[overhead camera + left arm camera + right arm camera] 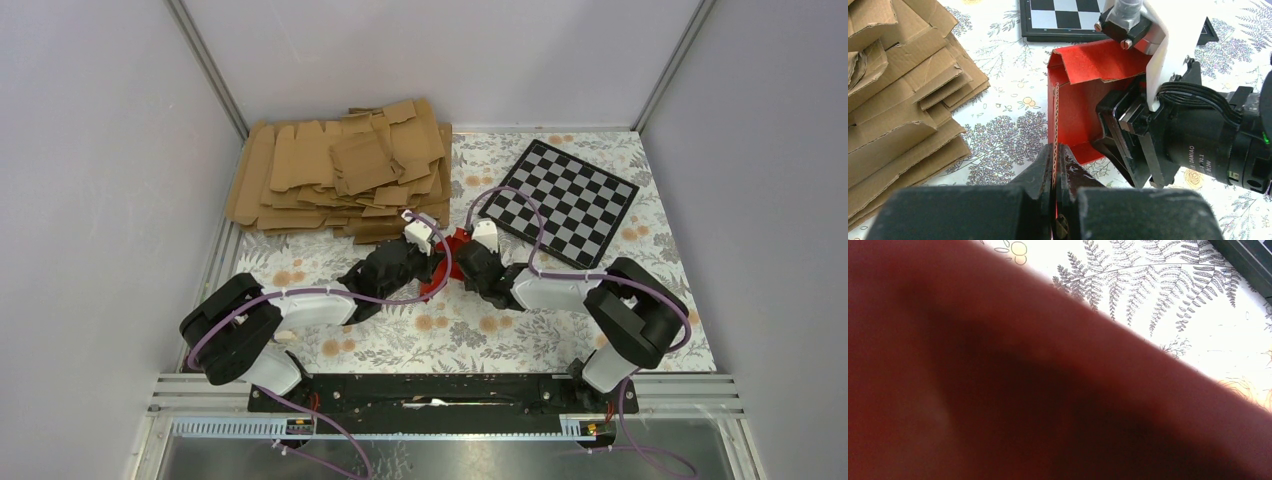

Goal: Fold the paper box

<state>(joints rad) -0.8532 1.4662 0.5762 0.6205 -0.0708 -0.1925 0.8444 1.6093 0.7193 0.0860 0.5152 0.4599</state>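
Note:
The red paper box (457, 241) stands partly folded between my two grippers at mid-table. In the left wrist view the box (1075, 105) shows an upright wall and a bent top flap. My left gripper (1055, 150) is shut on the near edge of that wall; in the top view it (432, 264) sits at the box's left side. My right gripper (470, 264) reaches in from the right, and its black fingers (1113, 150) are inside the box. Blurred red card (998, 390) fills most of the right wrist view and hides its jaws.
A pile of brown cardboard blanks (340, 170) lies at the back left, also in the left wrist view (898, 100). The black-and-white checkered board (570, 200) lies at the back right. A floral cloth (450, 335) covers the table, with grey walls on three sides.

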